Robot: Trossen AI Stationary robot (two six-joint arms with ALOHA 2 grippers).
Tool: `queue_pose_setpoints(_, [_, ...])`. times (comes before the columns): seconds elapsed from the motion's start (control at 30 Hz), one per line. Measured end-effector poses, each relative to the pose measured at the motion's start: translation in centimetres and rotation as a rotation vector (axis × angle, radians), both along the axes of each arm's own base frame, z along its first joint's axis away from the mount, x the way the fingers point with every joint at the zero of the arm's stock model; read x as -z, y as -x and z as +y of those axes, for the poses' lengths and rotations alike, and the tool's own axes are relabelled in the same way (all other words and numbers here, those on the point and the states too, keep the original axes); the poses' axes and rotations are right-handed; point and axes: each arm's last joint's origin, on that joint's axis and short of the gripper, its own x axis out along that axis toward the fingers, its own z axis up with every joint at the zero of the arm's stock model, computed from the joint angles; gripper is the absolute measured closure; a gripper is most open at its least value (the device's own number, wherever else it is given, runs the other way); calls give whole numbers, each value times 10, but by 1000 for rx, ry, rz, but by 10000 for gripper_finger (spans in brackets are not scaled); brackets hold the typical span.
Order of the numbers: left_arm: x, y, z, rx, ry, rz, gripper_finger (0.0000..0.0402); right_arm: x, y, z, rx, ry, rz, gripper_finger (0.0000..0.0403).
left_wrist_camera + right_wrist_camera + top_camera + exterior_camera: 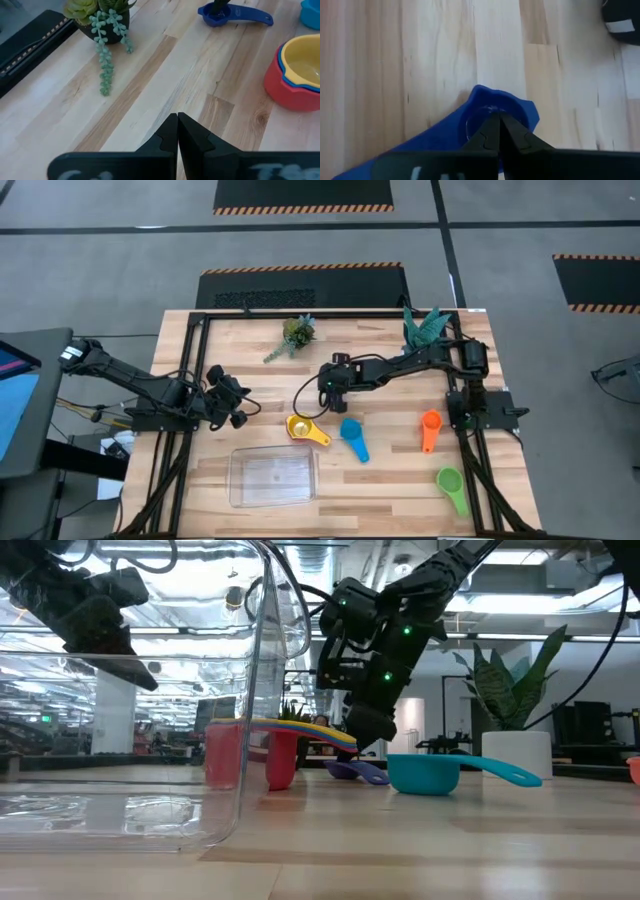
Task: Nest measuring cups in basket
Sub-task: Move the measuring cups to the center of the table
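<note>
The dark blue cup (485, 100) sits bowl-up on the wood, its flat handle lying along the table (250, 15). My right gripper (498, 117) stands over it (330, 398), shut, with its tips at the bowl. Beside it a yellow cup (305, 65) is nested in a red cup (290, 95), with a blue rim showing between them; the stack stands on the table (300, 427). The light blue cup (352, 430), orange cup (430, 422) and green cup (449, 480) lie apart on the table. The clear basket (272, 475) stands near the front edge. My left gripper (177, 117) hangs shut over bare wood (238, 408). My right gripper comes down from above onto the dark blue cup's bowl (512, 107), and one dark finger (217, 6) reaches into the hollow. The fingers themselves hide the exact place of contact. The cup rests on the table with its handle level (355, 772).
Two small potted plants stand at the far edge, a trailing succulent (297, 332) and a spiky one (425, 328). The basket's clear wall (250, 690) fills the low view's left half. Bare wood lies between my left gripper and the red stack.
</note>
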Motion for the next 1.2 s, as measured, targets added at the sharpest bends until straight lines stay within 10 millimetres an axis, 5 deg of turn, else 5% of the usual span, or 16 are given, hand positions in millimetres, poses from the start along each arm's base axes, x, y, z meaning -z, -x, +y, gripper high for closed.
queue_pose_setpoints(0.93, [0,0,0,-7,8,-5,402,-1,-5,60,-185,-45,-24,385])
queue_pose_setpoints(1.2, [0,0,0,-15,16,-11,401,-9,-8,64,-122,95,-20,387])
